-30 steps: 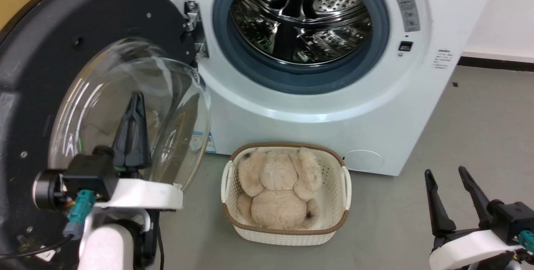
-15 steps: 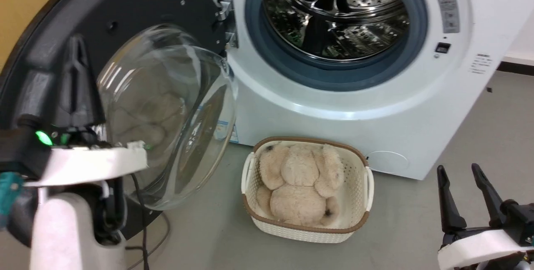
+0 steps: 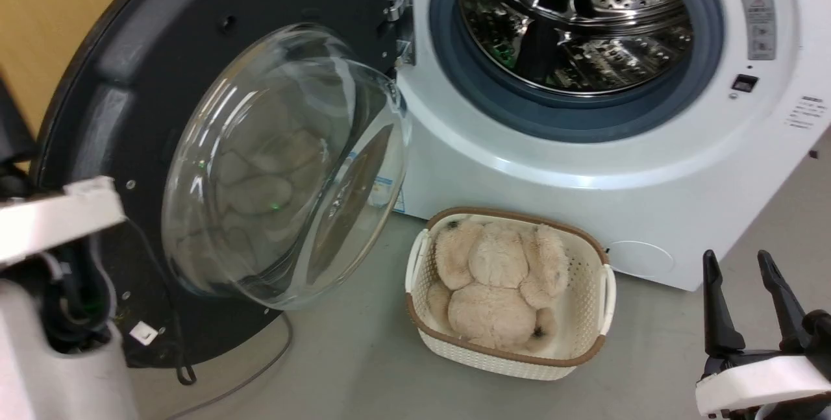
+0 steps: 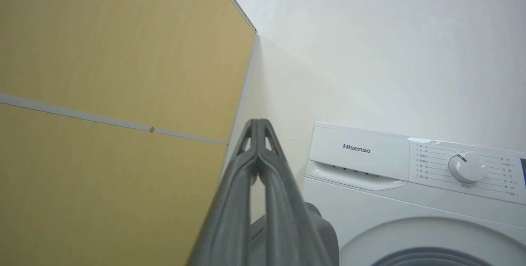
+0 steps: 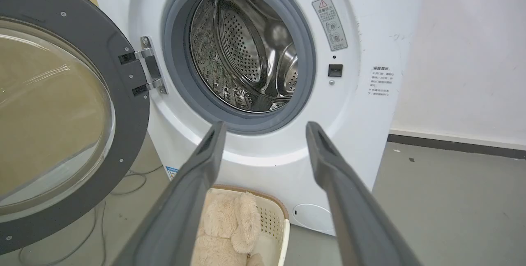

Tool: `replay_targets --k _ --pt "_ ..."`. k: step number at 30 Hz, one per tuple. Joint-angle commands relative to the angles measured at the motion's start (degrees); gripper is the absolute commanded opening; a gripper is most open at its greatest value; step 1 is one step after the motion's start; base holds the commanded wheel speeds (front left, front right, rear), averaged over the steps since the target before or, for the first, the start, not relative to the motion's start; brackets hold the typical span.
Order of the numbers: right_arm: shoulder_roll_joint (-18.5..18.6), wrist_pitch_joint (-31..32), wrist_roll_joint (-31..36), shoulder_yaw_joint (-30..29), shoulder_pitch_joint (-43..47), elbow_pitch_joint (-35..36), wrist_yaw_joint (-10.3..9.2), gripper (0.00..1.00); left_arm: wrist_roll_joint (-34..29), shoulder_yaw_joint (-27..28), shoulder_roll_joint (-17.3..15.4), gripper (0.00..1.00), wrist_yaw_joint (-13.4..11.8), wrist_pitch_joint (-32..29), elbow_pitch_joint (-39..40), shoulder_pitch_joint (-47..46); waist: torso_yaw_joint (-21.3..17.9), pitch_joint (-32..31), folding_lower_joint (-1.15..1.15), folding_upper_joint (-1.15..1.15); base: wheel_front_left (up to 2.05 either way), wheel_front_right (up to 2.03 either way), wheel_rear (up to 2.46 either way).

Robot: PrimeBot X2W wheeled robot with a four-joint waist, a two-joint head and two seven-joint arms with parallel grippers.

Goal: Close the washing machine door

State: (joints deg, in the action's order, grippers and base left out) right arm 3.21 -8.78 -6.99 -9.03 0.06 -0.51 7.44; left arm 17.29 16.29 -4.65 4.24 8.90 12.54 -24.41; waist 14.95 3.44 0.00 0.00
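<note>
The washing machine door [image 3: 130,82] stands wide open at the left, glossy black, its clear glass bowl [image 3: 279,167] bulging toward me and its metal hinge [image 3: 401,17] on the right side. The white washing machine [image 3: 584,173] shows its steel drum [image 3: 584,17] and grey gasket. My left arm's white wrist [image 3: 58,215] is beside the door's outer left rim. In the left wrist view, my left gripper [image 4: 258,123] is shut on nothing and points at the wall, with the dark door rim [image 4: 320,233] just to its right. My right gripper [image 3: 737,256] stands open low at the right, facing the drum [image 5: 246,52].
A cream laundry basket [image 3: 506,368] holding a beige plush toy [image 3: 500,284] sits on the grey floor in front of the machine, below the opening. A thin cable [image 3: 247,374] runs on the floor under the door. A yellow wall panel [image 4: 102,52] lies behind the door.
The head camera has turned, shifting the whole picture right. My left gripper has moved from in front of the glass bowl leftward, past the door's outer rim. The right gripper has stayed put.
</note>
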Motion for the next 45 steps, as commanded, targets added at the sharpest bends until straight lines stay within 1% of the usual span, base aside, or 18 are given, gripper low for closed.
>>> replay_targets --k 1,7,10,14,17,22,26,29,32,38,45 --pt "-0.21 -0.66 -0.30 -0.32 -1.06 -0.13 0.03 1.00 1.27 1.14 -0.35 0.00 0.32 0.53 -0.26 -1.52 0.50 0.22 0.00 0.00 0.00 0.00 0.00" --pt "-0.23 -1.38 -0.60 -0.98 -1.38 -0.23 0.03 1.00 9.73 6.99 -1.01 0.00 0.64 0.10 -5.89 -3.20 2.24 0.90 0.00 0.00 0.00 0.00 0.00" --pt "-0.24 -1.74 -0.71 -1.29 -1.63 -0.19 0.03 1.00 11.92 9.73 -2.35 0.00 0.78 -0.14 -8.93 -3.56 2.96 1.36 0.00 0.00 0.00 0.00 0.00" --pt "-0.25 -2.22 -0.85 -1.57 -1.89 -0.27 0.03 1.00 16.48 12.94 -2.46 0.00 1.00 -0.80 -13.37 -4.28 3.72 1.81 0.00 0.00 0.00 0.00 0.00" --pt "-0.25 -2.57 -0.94 -1.81 -2.05 -0.33 0.03 1.00 21.07 15.01 -2.53 0.00 1.19 -3.19 -17.07 -4.66 4.22 2.10 0.00 0.00 0.00 0.00 0.00" --pt "-0.27 -3.17 -1.01 -2.43 -2.30 -0.32 0.04 1.00 30.57 18.43 -2.49 0.00 1.54 -8.67 -22.65 -5.49 5.05 2.67 0.00 0.00 0.00 0.00 0.00" --pt "-0.28 -3.65 -1.01 -2.79 -2.64 -0.36 0.04 1.00 35.73 20.24 -3.16 0.00 1.83 -12.10 -26.72 -5.51 5.67 3.24 0.00 0.00 0.00 0.00 0.00" --pt "-0.29 -4.01 -1.11 -3.07 -2.95 -0.34 0.04 1.00 40.59 20.75 -3.30 0.00 2.07 -15.78 -28.94 -5.33 6.08 3.67 0.00 0.00 0.00 0.00 0.00" --pt "-0.30 -4.37 -1.27 -3.43 -3.24 -0.31 0.04 1.00 44.96 20.10 -3.17 0.00 2.27 -19.11 -29.20 -4.15 6.50 4.10 0.00 0.00 0.00 0.00 0.00" --pt "-0.31 -5.09 -1.69 -4.03 -3.69 -0.37 0.04 1.00 52.52 16.56 -2.14 0.00 2.65 -24.83 -26.31 0.92 7.32 4.79 0.00 0.00 0.00 0.00 0.00" --pt "-0.33 -5.93 -2.21 -5.02 -3.96 -0.50 0.04 1.00 59.81 11.76 -1.94 0.00 3.09 -29.12 -23.85 6.38 8.75 5.14 0.00 0.00 0.00 0.00 0.00"
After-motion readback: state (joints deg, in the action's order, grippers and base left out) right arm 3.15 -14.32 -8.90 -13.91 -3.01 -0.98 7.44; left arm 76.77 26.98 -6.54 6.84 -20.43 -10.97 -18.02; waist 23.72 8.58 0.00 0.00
